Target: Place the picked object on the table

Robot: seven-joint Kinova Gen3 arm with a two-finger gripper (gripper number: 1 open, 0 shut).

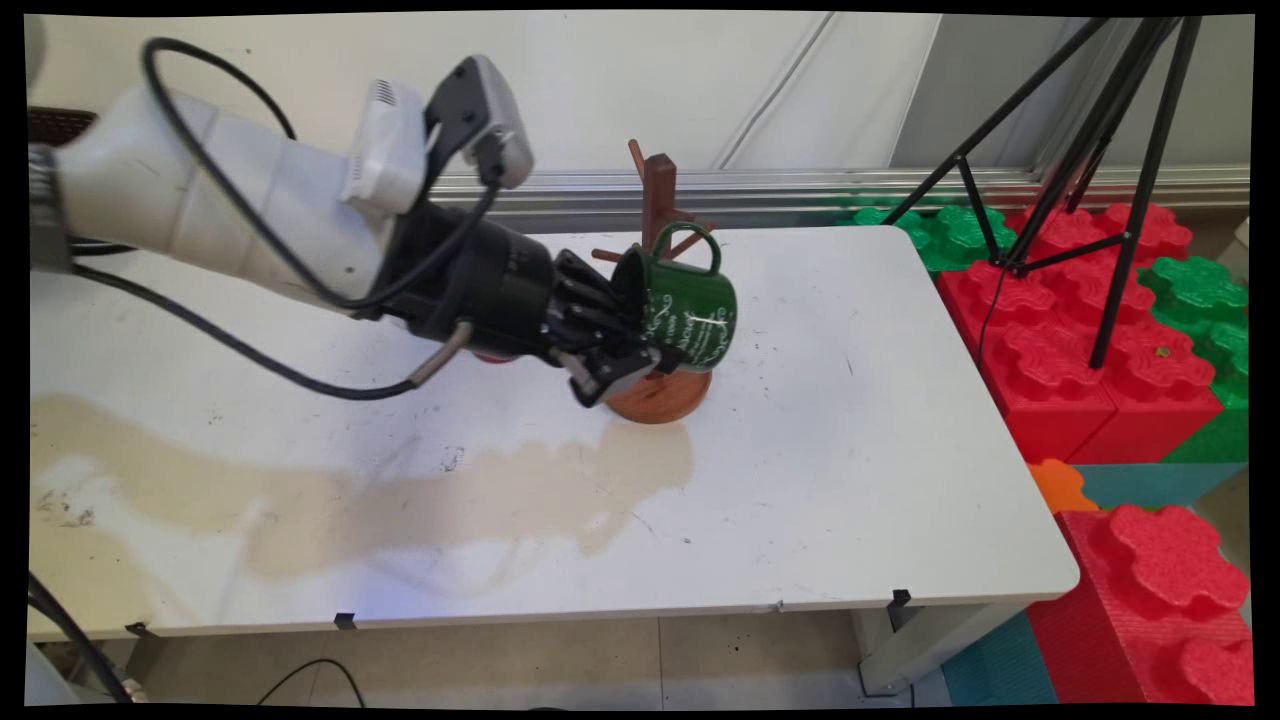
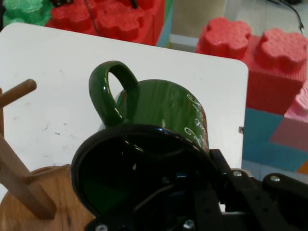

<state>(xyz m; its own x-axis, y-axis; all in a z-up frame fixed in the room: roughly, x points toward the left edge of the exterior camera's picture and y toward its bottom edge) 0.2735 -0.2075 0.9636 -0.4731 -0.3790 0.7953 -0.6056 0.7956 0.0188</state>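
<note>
While tipped on its side, green mug (image 1: 690,310) gripped by its rim in hand (image 1: 625,345), beside wooden mug tree (image 1: 660,215).

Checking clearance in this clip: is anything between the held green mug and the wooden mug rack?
Nothing visible. The end effector grips the mug by its rim, tipped on its side, handle up. The rack stands right behind it, pegs bare, its base under the mug.

- green mug (image 1: 690,310): white cursive lettering on the side, too small and curled to read in either view
- no other text, labels, brands or numbers legible anywhere
</note>
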